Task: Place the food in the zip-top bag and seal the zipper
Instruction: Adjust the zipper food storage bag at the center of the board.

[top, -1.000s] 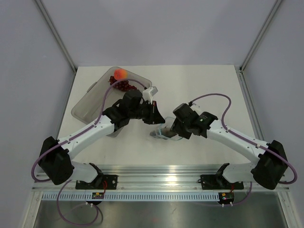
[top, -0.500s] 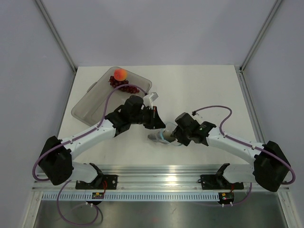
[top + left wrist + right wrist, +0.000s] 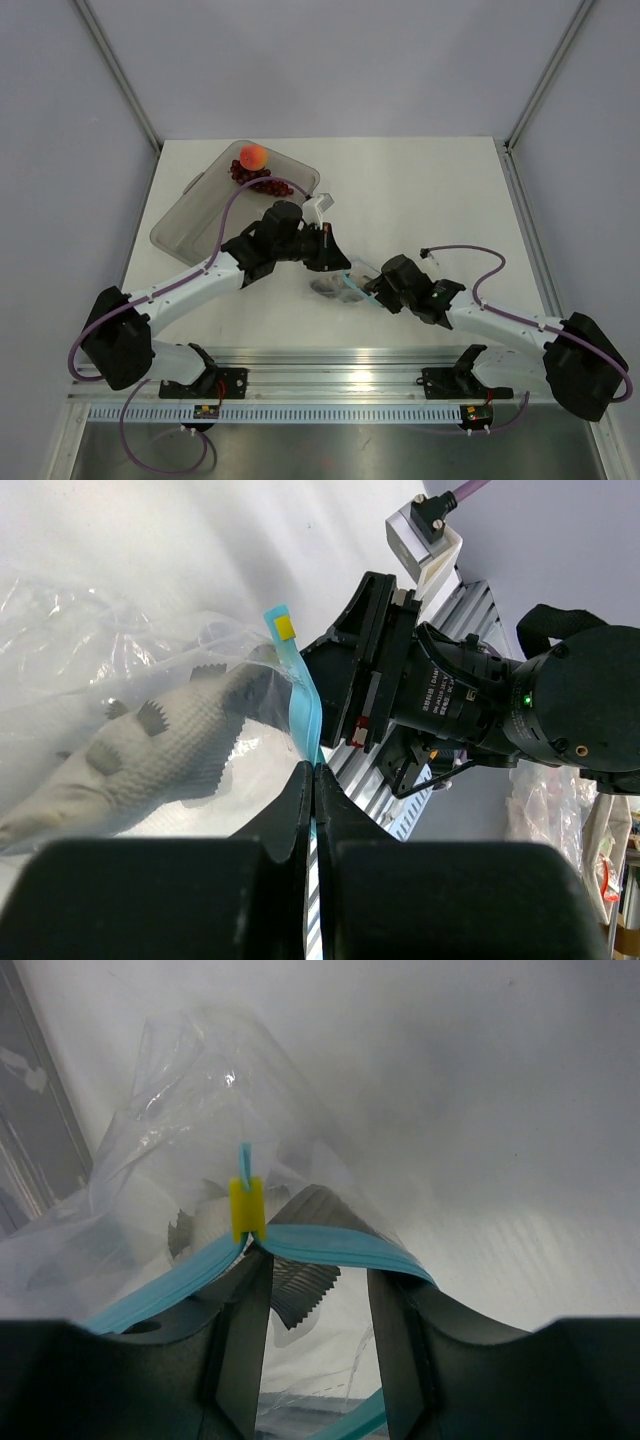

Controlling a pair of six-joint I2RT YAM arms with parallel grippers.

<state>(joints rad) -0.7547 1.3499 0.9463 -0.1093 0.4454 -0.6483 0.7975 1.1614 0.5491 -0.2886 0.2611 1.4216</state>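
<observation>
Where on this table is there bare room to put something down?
The widest bare patch of table runs from the tray to the right edge, beyond the right arm. Crowded: the near centre, where the left end effector and right end effector meet at the zip-top bag.

Clear bag, one, at the jaws, with one teal zipper and one yellow slider. Grey fish inside: one. Beyond the jaws: tray, one; peach, one; grape bunch, one.

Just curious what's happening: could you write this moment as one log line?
left gripper: shut on zipper | right gripper: open at bag mouth | peach, grapes: in tray
</observation>
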